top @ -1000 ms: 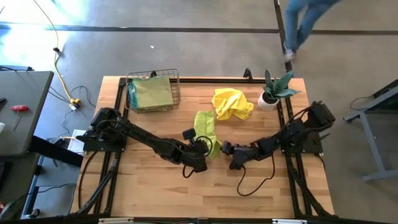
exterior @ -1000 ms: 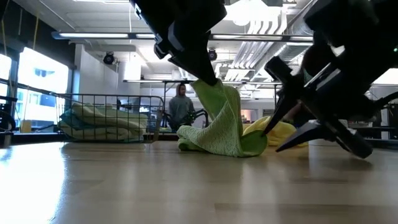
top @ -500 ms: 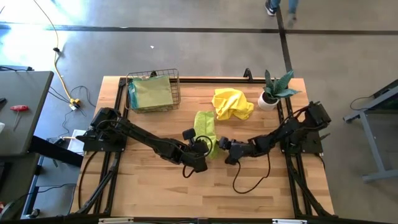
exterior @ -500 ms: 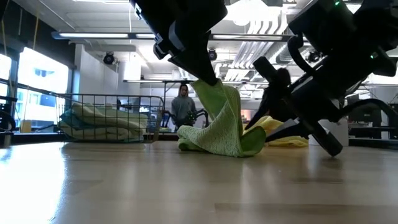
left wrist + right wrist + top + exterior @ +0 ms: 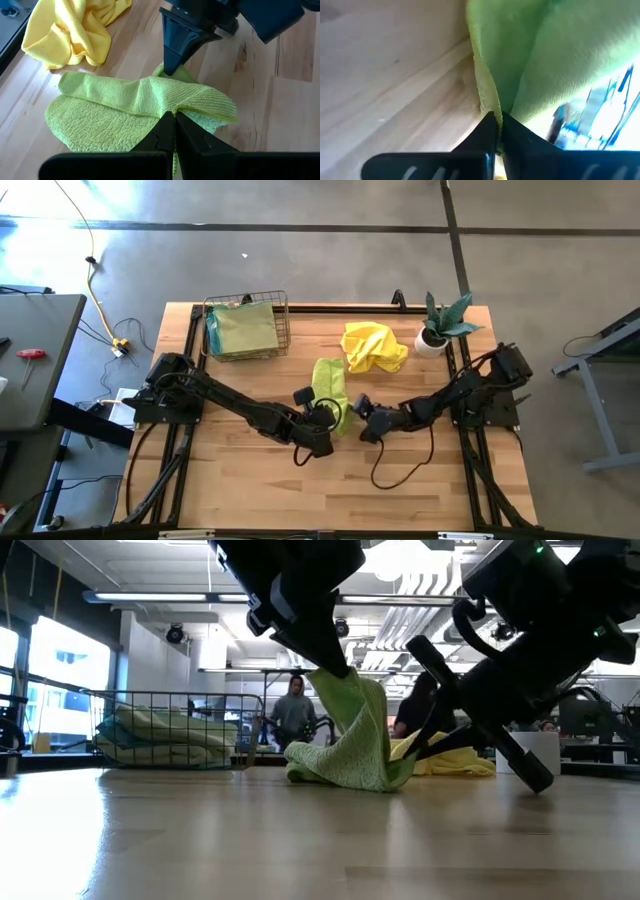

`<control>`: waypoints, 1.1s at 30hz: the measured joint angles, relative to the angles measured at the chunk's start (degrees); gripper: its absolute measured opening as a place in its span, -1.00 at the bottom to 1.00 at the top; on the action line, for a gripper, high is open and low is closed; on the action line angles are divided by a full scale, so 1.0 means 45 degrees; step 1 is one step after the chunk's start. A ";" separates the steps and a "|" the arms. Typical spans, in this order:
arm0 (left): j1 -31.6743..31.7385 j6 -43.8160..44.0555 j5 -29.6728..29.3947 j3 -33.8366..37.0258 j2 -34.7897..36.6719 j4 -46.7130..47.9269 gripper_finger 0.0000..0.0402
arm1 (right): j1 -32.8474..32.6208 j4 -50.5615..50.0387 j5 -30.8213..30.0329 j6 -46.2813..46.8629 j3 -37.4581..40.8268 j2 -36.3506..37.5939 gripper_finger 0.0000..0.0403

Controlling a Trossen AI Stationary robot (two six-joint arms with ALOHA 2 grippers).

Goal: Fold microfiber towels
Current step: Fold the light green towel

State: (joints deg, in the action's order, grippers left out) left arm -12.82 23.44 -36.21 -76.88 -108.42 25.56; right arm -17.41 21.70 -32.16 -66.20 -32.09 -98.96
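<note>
A lime green microfiber towel [image 5: 328, 380] lies crumpled at mid-table, with one part pulled up into a peak [image 5: 345, 690]. My left gripper [image 5: 328, 418] is shut on that peak. My right gripper [image 5: 352, 412] is shut on the towel's low edge on its right side, just above the wood. A yellow microfiber towel [image 5: 372, 345] lies bunched on the table behind it. More folded towels [image 5: 243, 330] rest in the wire basket [image 5: 283, 315] at the far left. My left gripper pinches a raised fold of the lime towel [image 5: 192, 102] between its two fingers, coming slanting down from the table's left. That fold is lifted, and the towel drapes down from it to the table [image 5: 330, 770]. My right gripper pinches the lime towel's hemmed edge [image 5: 487, 102] between its two fingers, coming slanting down from the table's right. The held edge sits low, close to the wood [image 5: 400, 775].
A potted plant [image 5: 440, 328] stands at the far right corner. A black cable [image 5: 400, 470] loops on the table below my right arm. Bare wood [image 5: 250, 490] spreads along the near side. People show in the room beyond the table.
My right gripper has moved slightly toward the table's far side at the lime towel, rolled a little, and shut on the towel's low right edge. The towel's peak in my left gripper has stayed as it was.
</note>
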 joint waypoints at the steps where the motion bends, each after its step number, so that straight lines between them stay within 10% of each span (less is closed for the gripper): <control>1: -0.0005 0.0028 0.0000 0.0000 0.0000 0.0000 -1.00 | -0.0015 -0.0039 -0.0122 0.0613 -0.0030 -0.0012 -0.96; 15: -0.0355 -0.0142 0.0276 -0.0015 0.1465 0.1120 -1.00 | -0.0743 -0.5258 0.1710 1.1267 -0.1477 0.2743 -1.00; 25: -0.0077 -0.0452 0.6406 -0.0097 0.2356 0.1798 -1.00 | -0.0719 -0.8781 0.5243 1.8015 -0.3838 0.6021 -1.00; 33: -0.0068 -0.0862 0.5224 -0.1920 0.2360 0.3928 -1.00 | -0.0719 -1.2053 0.4202 1.9414 -0.5831 0.6499 -1.00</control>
State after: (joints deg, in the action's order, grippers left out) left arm -13.13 19.56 -12.70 -85.52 -97.80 43.24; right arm -20.64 -32.54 -13.25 21.17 -58.33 -69.71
